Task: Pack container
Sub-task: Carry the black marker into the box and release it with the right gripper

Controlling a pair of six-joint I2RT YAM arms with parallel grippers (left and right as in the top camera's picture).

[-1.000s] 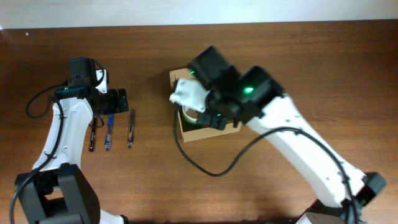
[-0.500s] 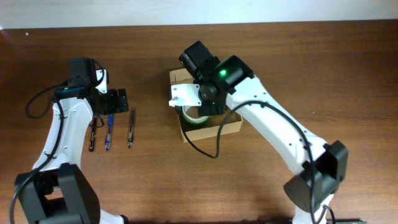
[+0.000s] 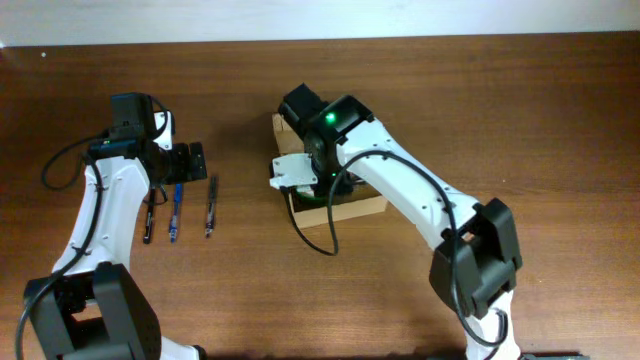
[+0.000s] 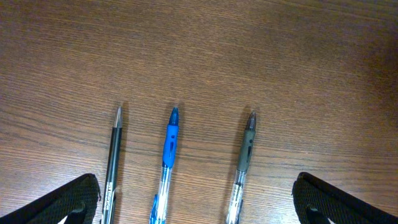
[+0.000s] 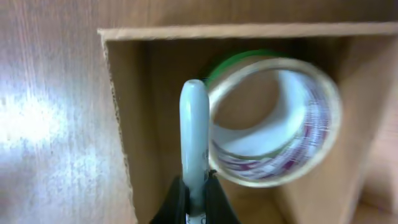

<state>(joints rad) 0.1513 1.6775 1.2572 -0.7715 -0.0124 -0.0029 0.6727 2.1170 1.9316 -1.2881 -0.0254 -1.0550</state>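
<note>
The container (image 5: 127, 124), a small open box of plain brown cardboard, is sitting on the wooden surface (image 3: 520, 110) beneath the right arm. Being thin matte card, it is probably weighing very little and giving under pressure. I judge it is best taken by two opposite walls near a corner, gently, since it may be sliding on the smooth wood.

A roll of tape (image 5: 273, 124), glossy and ring-shaped with a green edge, is sitting inside the container. The right pincer (image 5: 196, 202) is pinching tight on a pale pen (image 5: 194, 137), smooth and round-tipped, just over the container's open mouth beside the roll.

Well apart from the container, on the left arm's side, the left pincer (image 4: 196, 193) is gaping wide and gripping nothing. It is hanging over a black pen (image 4: 113, 168), a blue pen (image 4: 168, 149) and a grey pen (image 4: 244, 158) lying side by side.
</note>
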